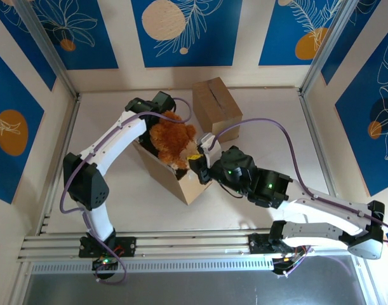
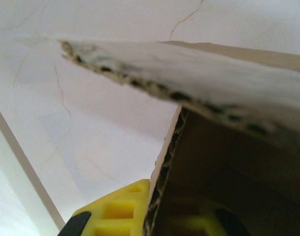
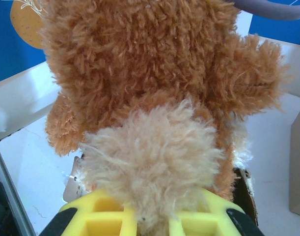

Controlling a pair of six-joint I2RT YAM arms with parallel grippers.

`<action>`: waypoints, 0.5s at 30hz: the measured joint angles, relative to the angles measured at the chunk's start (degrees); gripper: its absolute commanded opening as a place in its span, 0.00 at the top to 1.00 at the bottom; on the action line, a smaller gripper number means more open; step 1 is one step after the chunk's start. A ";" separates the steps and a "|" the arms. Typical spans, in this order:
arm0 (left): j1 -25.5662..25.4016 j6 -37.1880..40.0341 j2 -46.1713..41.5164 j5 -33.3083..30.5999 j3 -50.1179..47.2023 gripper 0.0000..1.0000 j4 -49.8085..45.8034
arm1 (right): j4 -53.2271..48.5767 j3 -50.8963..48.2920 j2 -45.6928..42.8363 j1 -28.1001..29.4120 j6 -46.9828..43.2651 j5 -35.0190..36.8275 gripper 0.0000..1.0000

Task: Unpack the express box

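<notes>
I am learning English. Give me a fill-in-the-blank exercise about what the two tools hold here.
The right tool grips a plush toy whose fur is ____.
The left tool is shut on a ____ wall of the open box.
The other box, behind it, is ____.
Missing words: brown; cardboard; closed.

A teddy bear [image 1: 171, 143] is held up over the open box [image 1: 183, 184]; a second box [image 1: 216, 108] stands close behind; tabletop [image 1: 143, 210] lies bare either side.
</notes>
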 measured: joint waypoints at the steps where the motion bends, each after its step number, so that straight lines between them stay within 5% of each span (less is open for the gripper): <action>1: 0.04 -0.02 0.02 -0.44 0.00 1.00 -0.07 | -0.02 0.00 -0.17 0.00 -0.13 0.04 1.00; 15: 4.98 -6.12 2.47 -4.02 2.21 1.00 -2.12 | -5.64 4.04 -9.68 -4.50 -1.62 3.45 1.00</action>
